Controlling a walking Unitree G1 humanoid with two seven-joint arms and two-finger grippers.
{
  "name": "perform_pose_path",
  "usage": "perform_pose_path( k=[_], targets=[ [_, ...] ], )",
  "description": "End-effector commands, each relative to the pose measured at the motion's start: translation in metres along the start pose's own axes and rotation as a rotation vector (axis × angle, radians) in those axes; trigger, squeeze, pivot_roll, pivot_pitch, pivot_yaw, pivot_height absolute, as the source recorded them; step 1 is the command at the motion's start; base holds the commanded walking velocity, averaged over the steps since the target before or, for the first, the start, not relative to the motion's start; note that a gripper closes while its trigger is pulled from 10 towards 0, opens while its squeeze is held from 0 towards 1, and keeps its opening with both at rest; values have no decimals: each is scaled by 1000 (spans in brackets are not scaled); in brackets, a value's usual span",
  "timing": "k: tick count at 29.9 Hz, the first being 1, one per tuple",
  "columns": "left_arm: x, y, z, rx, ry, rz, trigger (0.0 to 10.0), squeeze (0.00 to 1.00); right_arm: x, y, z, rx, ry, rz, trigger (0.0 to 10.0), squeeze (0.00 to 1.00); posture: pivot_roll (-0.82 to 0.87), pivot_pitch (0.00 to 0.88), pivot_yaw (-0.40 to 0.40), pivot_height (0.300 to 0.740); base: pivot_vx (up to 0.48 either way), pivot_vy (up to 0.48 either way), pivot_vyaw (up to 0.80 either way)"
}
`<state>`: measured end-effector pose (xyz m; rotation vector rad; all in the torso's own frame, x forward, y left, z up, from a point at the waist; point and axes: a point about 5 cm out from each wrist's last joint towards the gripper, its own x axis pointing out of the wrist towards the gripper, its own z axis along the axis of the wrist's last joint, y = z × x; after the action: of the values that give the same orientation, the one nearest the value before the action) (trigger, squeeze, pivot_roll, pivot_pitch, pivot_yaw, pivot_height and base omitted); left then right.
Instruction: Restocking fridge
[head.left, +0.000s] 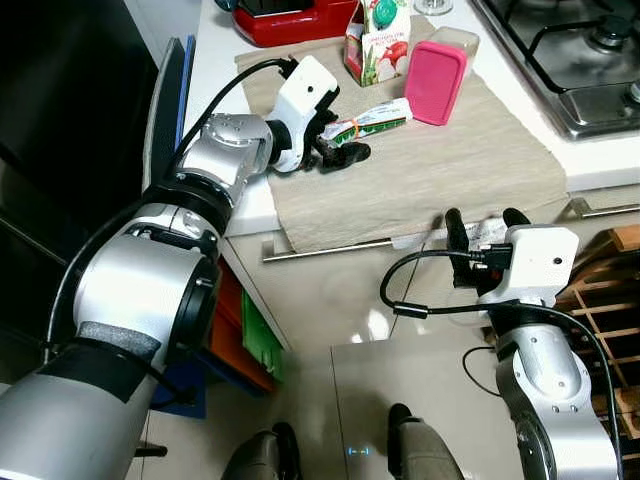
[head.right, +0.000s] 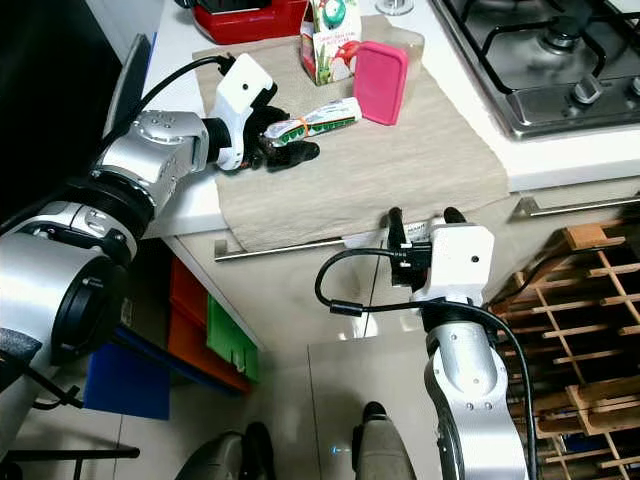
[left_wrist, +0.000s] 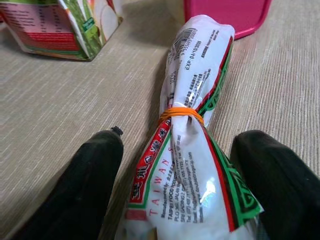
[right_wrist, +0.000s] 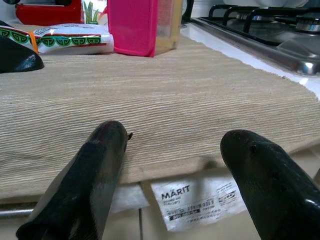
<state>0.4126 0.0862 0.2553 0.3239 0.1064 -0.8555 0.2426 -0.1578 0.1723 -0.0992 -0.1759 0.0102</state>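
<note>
The left gripper (head.left: 338, 148) is open, w/ its 2 black fingers (left_wrist: 85, 180) on both sides of the noodle bag (left_wrist: 192, 150). It isn't squeezing yet. The bag lies flat on the tan cloth (head.left: 470, 170), w/ an orange rubber band (left_wrist: 181, 113) round its middle. Past the bag, further up the cloth, stand 1 pink box (head.left: 435, 82) and 1 juice carton (head.left: 378, 42). A red thing (head.left: 295, 20) sits at the far edge of the cloth.

The right gripper (head.left: 487, 238) is open too, holding nothing, just below the near edge of the cloth by its white tag (right_wrist: 197, 200).

What could go wrong: the bag is soft & shiny, so I think it may slip or squish when grabbed. It could also bump the pink box.
</note>
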Motion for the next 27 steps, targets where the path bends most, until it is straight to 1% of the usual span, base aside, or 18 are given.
perform_pose_path(
  k=[1, 3, 5, 6, 8, 10, 12, 14, 16, 18, 19, 21, 23, 24, 25, 26, 27],
  targets=[
    [-3, 3, -11, -43, 15, 38, 0, 0, 3, 3, -2, 2, 6, 18, 10000, 0, -262, 208, 145, 732, 0, 0, 0],
    [-2, 1, -11, -107, -6, 21, 0, 0, 5, 2, -3, 4, 9, 17, 10000, 0, -255, 204, 141, 732, 0, 0, 0],
    [-1, 0, -11, -119, -19, 6, 0, 0, 6, 1, -5, 1, 15, 17, 10000, 0, -252, 196, 129, 732, 0, 0, 0],
    [0, -2, -9, -144, -51, -14, 0, 0, 10, -1, -7, -2, 28, 13, 10000, 0, -251, 183, 107, 732, 0, 0, 0],
    [0, -3, -8, -147, -58, -23, 0, 0, 12, -2, -7, 1, 32, 10, 10000, 0, -251, 183, 107, 732, 0, 0, 0],
    [1, -6, -9, -158, -72, -54, 0, 0, 18, -2, -7, 4, 36, 18, 10000, 0, -232, 158, 83, 732, 0, 0, 0],
    [1, -7, -10, -163, -80, -65, 0, 0, 21, -3, -8, 4, 37, 21, 10000, 0, -229, 155, 81, 732, 0, 0, 0],
    [0, -6, -12, -169, -89, -65, 0, 0, 27, -3, -10, 13, 41, 23, 10000, 0, -217, 141, 76, 732, 0, 0, 0],
    [-2, -5, -17, -193, -101, -54, 0, 0, 35, -3, -12, 9, 39, 23, 10000, 0, -210, 109, 61, 732, 0, 0, 0],
    [-2, -6, -18, -198, -104, -54, 0, 0, 37, -3, -12, 10, 38, 25, 10000, 0, -211, 104, 56, 732, 0, 0, 0],
    [-3, -5, -18, -201, -124, -52, 0, 0, 40, -3, -11, 12, 33, 29, 10000, 0, -210, 88, 42, 732, 0, 0, 0],
    [-3, -5, -17, -204, -138, -50, 0, 0, 42, -4, -11, 12, 31, 32, 10000, 0, -208, 83, 37, 732, 0, 0, 0],
    [-10, 3, -10, -205, -216, -23, 0, 0, 50, -5, -8, -1, 14, 50, 10000, 0, -194, 51, 17, 732, 0, 0, 0],
    [-10, 3, -10, -205, -216, -23, 0, 0, 50, -5, -8, -1, 14, 50, 10000, 0, -194, 51, 17, 732, 0, 0, 0],
    [-15, 8, -6, -199, -248, -1, 0, 0, 53, -7, -6, -6, 6, 48, 10000, 0, -190, 48, 16, 732, 0, 0, 0],
    [-22, 13, 0, -192, -305, 15, 0, 0, 57, -10, -4, -10, -7, 29, 10000, 0, -174, 38, 12, 732, 0, 0, 0],
    [-22, 13, 0, -192, -305, 15, 0, 0, 57, -10, -4, -10, -7, 29, 10000, 0, -174, 38, 12, 732, 0, 0, 0]
  ],
)
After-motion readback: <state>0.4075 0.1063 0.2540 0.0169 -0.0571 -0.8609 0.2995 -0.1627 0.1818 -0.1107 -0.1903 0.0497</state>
